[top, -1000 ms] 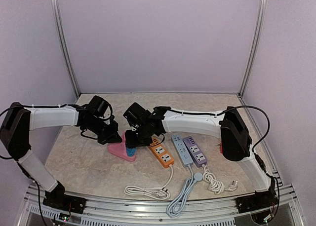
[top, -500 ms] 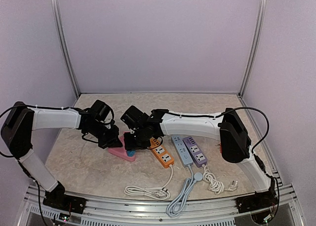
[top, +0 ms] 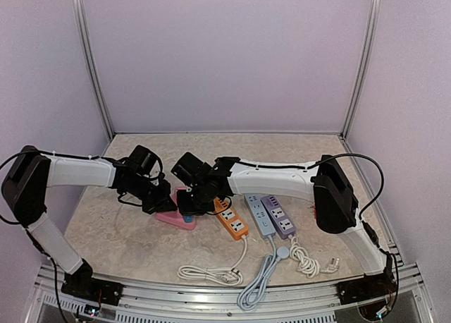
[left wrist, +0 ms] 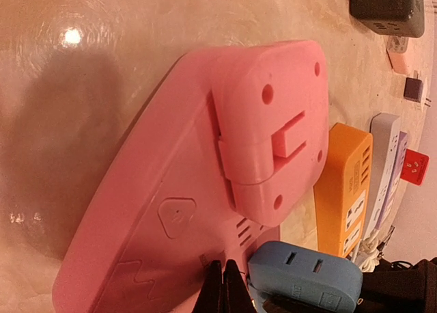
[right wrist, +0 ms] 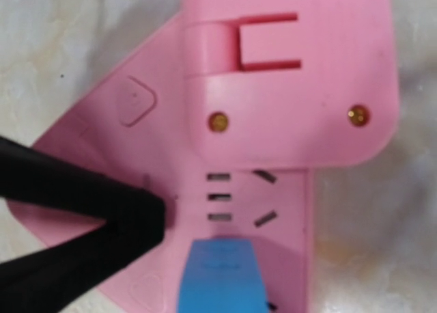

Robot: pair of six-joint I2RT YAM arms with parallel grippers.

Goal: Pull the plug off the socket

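Note:
A pink socket strip (top: 169, 216) lies left of centre on the table; it fills the left wrist view (left wrist: 171, 190) and the right wrist view (right wrist: 287, 74). A blue plug (left wrist: 304, 279) sits in its end socket, also in the right wrist view (right wrist: 218, 279). My left gripper (top: 163, 198) is shut, its tips (left wrist: 222, 286) pressed on the strip's face beside the plug; its black fingers (right wrist: 82, 217) show in the right wrist view. My right gripper (top: 192, 204) is over the plug and shut on it; its own fingers are hidden in the right wrist view.
An orange strip (top: 232, 221) lies right next to the pink one, then a grey-blue strip (top: 259, 215) and a purple strip (top: 277, 216). White and grey cables (top: 211, 272) coil near the front edge. A black adapter (left wrist: 382, 5) lies further off.
Both grippers have closed in on the pink strip. The left gripper moved down onto its face. The right gripper shut on the plug, which now hardly shows from above.

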